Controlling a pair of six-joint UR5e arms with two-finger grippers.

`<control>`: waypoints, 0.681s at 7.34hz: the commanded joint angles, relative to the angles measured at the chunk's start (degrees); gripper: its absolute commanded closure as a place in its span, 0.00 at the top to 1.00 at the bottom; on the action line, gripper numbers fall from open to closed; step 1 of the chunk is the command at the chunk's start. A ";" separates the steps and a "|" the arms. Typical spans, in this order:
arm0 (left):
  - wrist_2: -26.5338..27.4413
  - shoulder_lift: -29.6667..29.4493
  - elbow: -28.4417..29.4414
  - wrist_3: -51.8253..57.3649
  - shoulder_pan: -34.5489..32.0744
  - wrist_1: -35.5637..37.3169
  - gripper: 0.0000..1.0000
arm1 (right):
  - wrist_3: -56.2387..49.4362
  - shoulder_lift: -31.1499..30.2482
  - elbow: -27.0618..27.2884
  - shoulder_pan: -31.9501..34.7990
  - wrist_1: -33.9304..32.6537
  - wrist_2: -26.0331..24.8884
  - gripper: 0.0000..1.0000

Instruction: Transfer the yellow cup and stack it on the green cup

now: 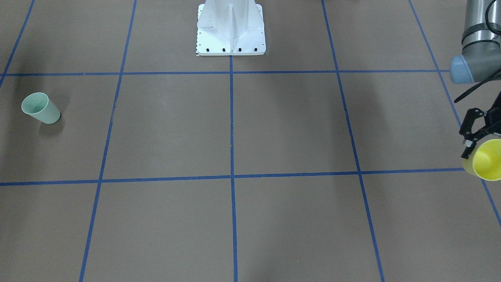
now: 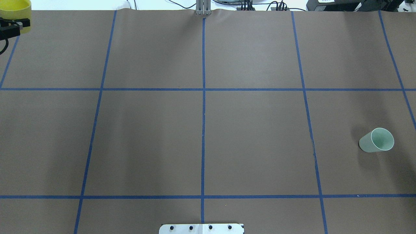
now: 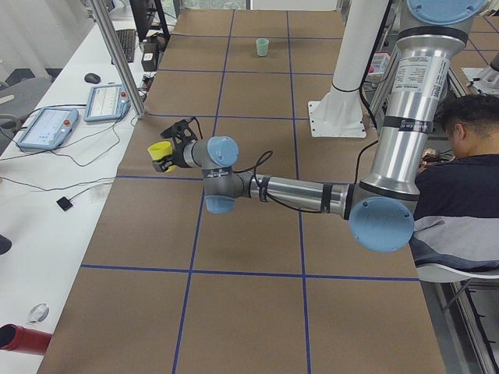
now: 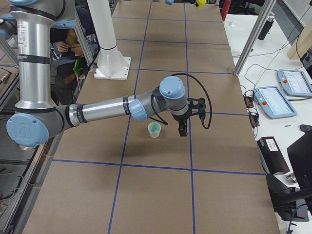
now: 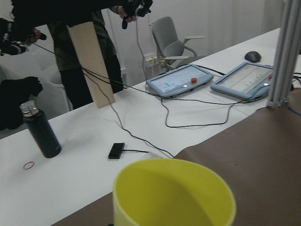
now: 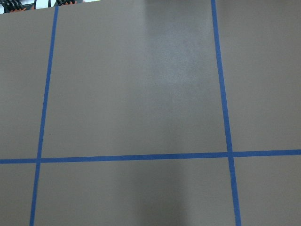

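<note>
Left gripper (image 3: 170,152) is clamped on the wall of the bright yellow tapered plastic cup (image 1: 487,159), at the far-left corner of the brown table with blue tape grid (image 2: 253,136). Both are cut off by frame edges in the front and overhead views, and the cup's base is hidden in the wrist view. Right gripper (image 4: 182,129) shows only in the right side view, and it's open. Pale green tapered plastic cup (image 2: 377,140) stands well below it, not touching. Green cup is upright, mouth up, yellow cup is tilted, the two well apart.
</note>
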 commanded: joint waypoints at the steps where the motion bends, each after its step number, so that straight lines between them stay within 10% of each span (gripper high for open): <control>1: -13.10 -2.61 -0.34 10.05 0.17 -0.75 0.00 | 0.21 2.08 -0.05 0.00 -0.06 2.17 1.00; 5: -17.89 -8.39 0.54 10.72 14.19 -9.18 0.00 | 14.07 11.90 -0.05 -3.67 -0.15 4.82 1.00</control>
